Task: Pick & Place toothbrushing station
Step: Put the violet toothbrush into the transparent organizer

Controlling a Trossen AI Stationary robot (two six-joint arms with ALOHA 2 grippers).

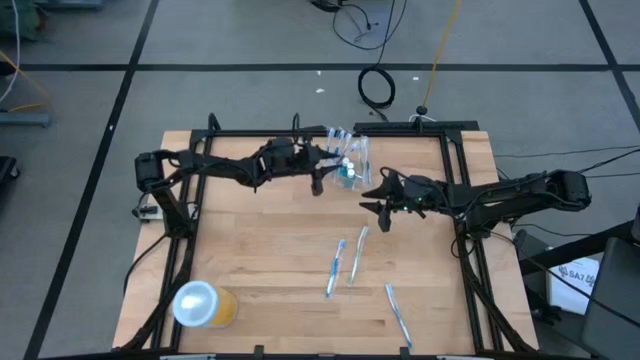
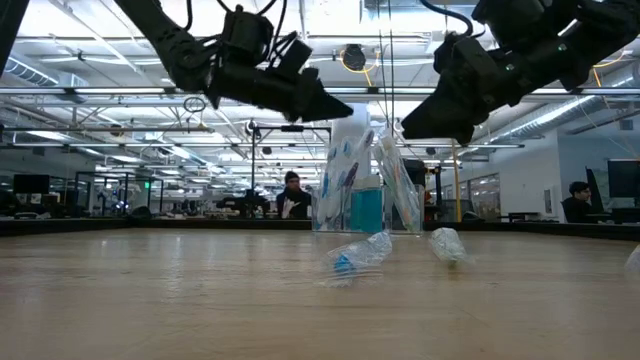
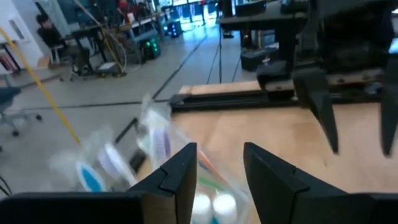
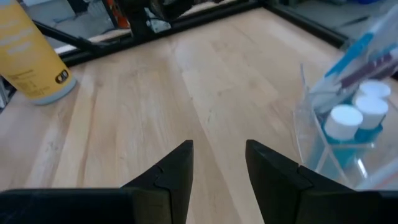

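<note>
A small clear plastic cup stands upright on the far middle of the table. It holds several wrapped toothbrushes and teal tubes with white caps. Three more wrapped toothbrushes lie flat on the wood nearer the front. My left gripper is open and hangs just left of and above the cup; the caps show below its fingers. My right gripper is open and empty, in the air on the near right of the cup.
An orange-yellow cup with a white lid stands upright at the near left corner, and also shows in the right wrist view. A black frame runs along the table's sides. Bare wood lies between the cup and the loose toothbrushes.
</note>
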